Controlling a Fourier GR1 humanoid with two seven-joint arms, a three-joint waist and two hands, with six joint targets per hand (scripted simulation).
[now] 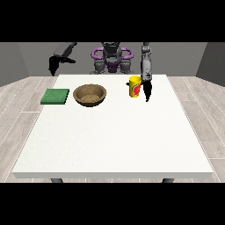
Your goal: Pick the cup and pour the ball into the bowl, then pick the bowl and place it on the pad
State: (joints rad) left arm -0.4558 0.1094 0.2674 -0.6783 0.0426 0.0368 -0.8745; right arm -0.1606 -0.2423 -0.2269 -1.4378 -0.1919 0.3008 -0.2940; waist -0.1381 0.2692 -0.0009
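Fingers of hand at view's right (pixel 147 91) point down beside cup (pixel 135 87) – whether spread or curled, cannot tell. Cup upright, just toward bowl (pixel 89 94) from that hand – nearer by far. Other hand (pixel 52 66) hangs off table, beyond pad (pixel 55 96).

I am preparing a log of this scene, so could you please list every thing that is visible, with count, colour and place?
Large white table: one, white, fills the middle of the view.
Flat green square pad: one, green, far left part of the table.
Round brown wooden bowl: one, brown, right of the pad.
Yellow cup with red label: one, yellow and red, right of the bowl, upright.
Hand at the view's right: one, black, pointing down just beside the cup.
Hand at the view's left: one, black, raised beyond the table's far left corner.
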